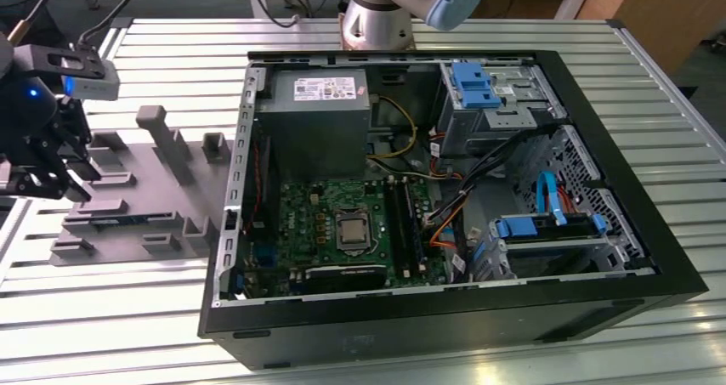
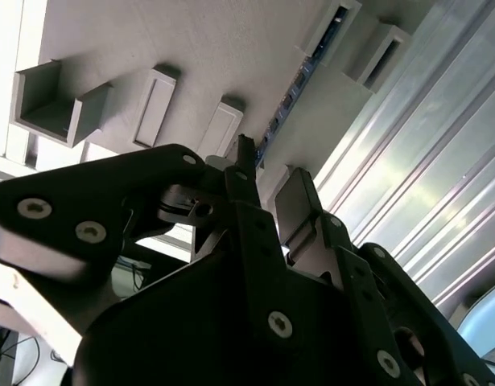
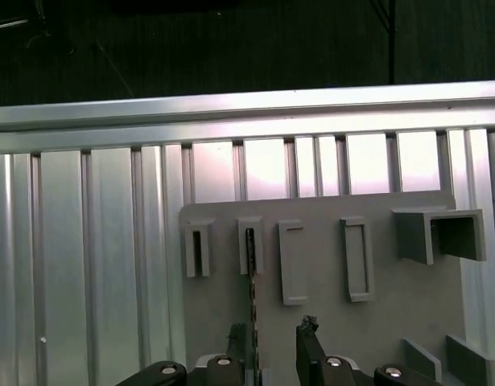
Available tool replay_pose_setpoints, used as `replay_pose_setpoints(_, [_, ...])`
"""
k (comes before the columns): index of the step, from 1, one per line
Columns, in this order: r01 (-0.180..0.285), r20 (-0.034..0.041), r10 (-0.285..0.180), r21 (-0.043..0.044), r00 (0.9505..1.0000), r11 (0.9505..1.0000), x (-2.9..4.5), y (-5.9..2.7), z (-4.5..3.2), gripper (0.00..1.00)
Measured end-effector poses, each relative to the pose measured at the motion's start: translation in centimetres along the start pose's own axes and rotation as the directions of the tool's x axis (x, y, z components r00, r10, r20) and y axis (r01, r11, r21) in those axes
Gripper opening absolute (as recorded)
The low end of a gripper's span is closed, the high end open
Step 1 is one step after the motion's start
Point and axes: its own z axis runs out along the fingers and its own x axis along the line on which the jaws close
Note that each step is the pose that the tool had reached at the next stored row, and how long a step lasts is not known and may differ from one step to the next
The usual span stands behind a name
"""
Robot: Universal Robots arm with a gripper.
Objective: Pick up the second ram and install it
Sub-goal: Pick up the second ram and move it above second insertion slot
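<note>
First wrist view, pincer cropped, ram edgewise

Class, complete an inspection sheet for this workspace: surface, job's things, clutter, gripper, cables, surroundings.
Surface: slatted metal table bearing a grey holder tray and an open computer case.
Job's things: second ram standing on edge in a tray slot.
Clutter: nothing seen.
Gripper: gripper open over the tray, ram's end between its fingers.
Cables: cables inside the case beside the green motherboard.
Surroundings: arm base beyond the case in the exterior view.
</note>
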Motion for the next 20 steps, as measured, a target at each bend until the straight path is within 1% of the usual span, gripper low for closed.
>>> replay_pose_setpoints(3, [0.000,0.0000,0.000,0.0006,1.0000,1.0000,0.09,0.00,0.50,0.38])
replay_pose_setpoints(12, [0.000,0.0001,0.000,0.0009,1.0000,1.0000,0.10,-0.01,0.56,0.38])
replay_pose_setpoints(15, [0.000,-0.0003,0.000,0.0007,1.0000,1.0000,0.26,-0.02,0.63,0.38])
replay_pose_setpoints(20, [0.000,-0.0007,0.000,0.0008,1.0000,1.0000,0.31,-0.06,1.10,0.38])
